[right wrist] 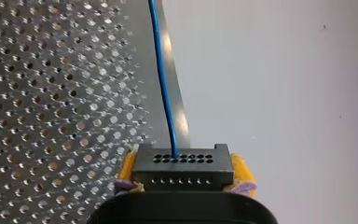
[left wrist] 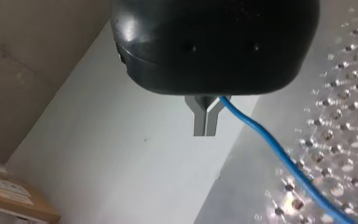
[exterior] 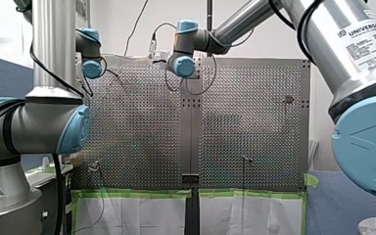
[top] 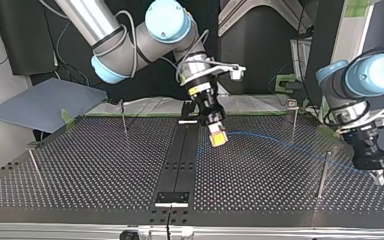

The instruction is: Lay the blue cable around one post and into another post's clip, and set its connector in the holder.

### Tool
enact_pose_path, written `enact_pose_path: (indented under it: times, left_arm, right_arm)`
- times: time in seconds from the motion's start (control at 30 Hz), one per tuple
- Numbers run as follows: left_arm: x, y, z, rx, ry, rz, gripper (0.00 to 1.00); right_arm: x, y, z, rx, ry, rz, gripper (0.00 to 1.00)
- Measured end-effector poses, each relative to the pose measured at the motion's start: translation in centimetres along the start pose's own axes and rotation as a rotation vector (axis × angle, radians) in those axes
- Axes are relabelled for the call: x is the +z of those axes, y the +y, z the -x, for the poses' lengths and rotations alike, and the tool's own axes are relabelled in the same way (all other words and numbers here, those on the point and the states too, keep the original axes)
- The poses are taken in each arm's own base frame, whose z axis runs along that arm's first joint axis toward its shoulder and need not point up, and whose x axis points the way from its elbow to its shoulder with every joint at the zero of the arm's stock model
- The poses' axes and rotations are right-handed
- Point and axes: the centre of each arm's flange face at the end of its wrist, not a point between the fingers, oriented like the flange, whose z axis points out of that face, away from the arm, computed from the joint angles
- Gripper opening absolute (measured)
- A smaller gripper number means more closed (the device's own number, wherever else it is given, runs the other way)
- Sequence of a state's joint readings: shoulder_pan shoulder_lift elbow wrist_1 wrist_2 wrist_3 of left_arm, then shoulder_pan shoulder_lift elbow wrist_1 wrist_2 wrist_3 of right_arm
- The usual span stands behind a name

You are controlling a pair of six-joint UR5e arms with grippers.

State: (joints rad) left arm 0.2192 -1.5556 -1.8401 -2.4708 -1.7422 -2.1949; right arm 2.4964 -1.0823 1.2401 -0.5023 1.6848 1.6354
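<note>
In the right wrist view a black connector block [right wrist: 182,171] sits between the yellow pads [right wrist: 240,171] of my right gripper [right wrist: 182,164], which is shut on it. The blue cable [right wrist: 163,84] leaves the block and runs ahead over the perforated plate. In the top view my right gripper [top: 218,139] hangs tilted high above the table's middle. The cable [top: 280,141] sags from it across to my left gripper [top: 378,176] at that view's right edge. In the left wrist view the metal fingers [left wrist: 199,122] of my left gripper [left wrist: 205,131] are shut, with the cable [left wrist: 270,140] coming out at their base.
Thin upright posts stand on the perforated table: one [top: 324,172] close to my left gripper, one with a small head [top: 293,117] behind the cable, two [top: 124,119] [top: 34,164] at the top view's left. A black rail [top: 180,150] runs down the middle to a small black plate [top: 171,197].
</note>
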Motion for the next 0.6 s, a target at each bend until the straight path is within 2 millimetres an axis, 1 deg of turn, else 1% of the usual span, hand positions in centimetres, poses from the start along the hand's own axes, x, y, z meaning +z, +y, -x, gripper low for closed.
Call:
enact_pose_path:
  times: [0.23,0.4,0.6]
  left_arm:
    - [0.9,1.3,-0.8,0.001,0.016,0.001,0.00]
    - [1.5,2.1,-0.9,-0.004,0.007,-0.002,0.00]
    - [2.4,3.3,-1.7,-0.007,0.026,-0.007,0.00]
  right_arm:
    - [0.6,-0.3,1.2,0.001,-0.005,-0.008,0.00]
    - [1.1,-0.5,1.5,0.002,0.003,-0.014,0.00]
    - [1.7,-0.7,1.9,0.003,0.006,-0.021,0.00]
